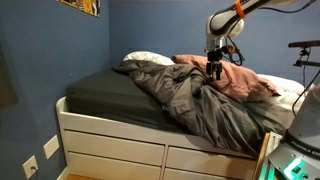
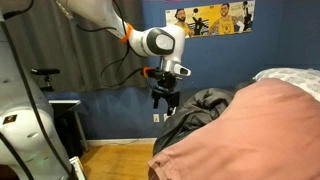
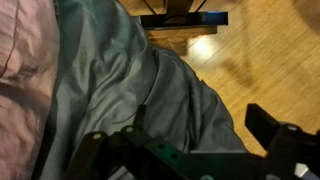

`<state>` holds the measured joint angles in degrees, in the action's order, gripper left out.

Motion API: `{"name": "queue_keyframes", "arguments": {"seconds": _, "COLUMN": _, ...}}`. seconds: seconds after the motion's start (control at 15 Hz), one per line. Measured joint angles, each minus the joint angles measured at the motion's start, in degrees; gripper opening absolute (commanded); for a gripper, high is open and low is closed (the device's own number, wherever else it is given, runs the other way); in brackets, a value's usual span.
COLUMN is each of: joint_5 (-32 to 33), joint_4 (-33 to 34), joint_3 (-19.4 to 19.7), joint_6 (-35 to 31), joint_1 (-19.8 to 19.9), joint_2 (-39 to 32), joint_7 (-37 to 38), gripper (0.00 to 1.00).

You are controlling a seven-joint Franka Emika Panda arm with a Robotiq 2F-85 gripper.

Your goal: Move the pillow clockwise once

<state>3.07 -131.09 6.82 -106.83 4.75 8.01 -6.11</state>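
The dusty pink pillow (image 1: 238, 80) lies wrinkled at the head of the bed, partly on the rumpled grey comforter (image 1: 195, 100). It fills the lower right of an exterior view (image 2: 262, 130) and shows at the left edge of the wrist view (image 3: 22, 60). My gripper (image 1: 215, 71) hangs in front of the pillow's middle in one exterior view, and beyond the pillow, at the comforter's left edge, in the other. In the wrist view the gripper (image 3: 200, 125) is open and empty, with grey comforter (image 3: 130, 80) and floor below it.
A white pillow (image 1: 146, 58) lies at the back of the bed against the blue wall. The bed has white drawers (image 1: 110, 150) and a dark sheet (image 1: 110, 90). Wooden floor (image 3: 260, 60) lies beside the bed. A stand with equipment (image 2: 45, 75) is near the robot.
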Motion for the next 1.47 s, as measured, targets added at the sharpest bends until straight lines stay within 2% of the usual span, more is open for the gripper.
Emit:
{"name": "queue_keyframes", "arguments": {"seconds": 0.73, "joint_5": 0.53, "joint_4": 0.00, "joint_3": -0.04, "joint_6": -0.07, "joint_1": 0.02, "joint_2": -0.03, "joint_7": 0.75, "gripper": 1.00}}
{"name": "queue_keyframes", "arguments": {"seconds": 1.0, "joint_5": 10.30, "joint_4": 1.23, "joint_3": -0.29, "joint_6": -0.76, "joint_1": 0.24, "joint_2": -0.15, "joint_7": 6.54, "gripper": 1.00}}
{"name": "queue_keyframes", "arguments": {"seconds": 1.47, "joint_5": 26.50, "joint_4": 8.74, "joint_3": -1.18, "joint_6": -3.07, "joint_1": 0.36, "joint_2": -0.48, "joint_7": 8.32, "gripper": 1.00}}
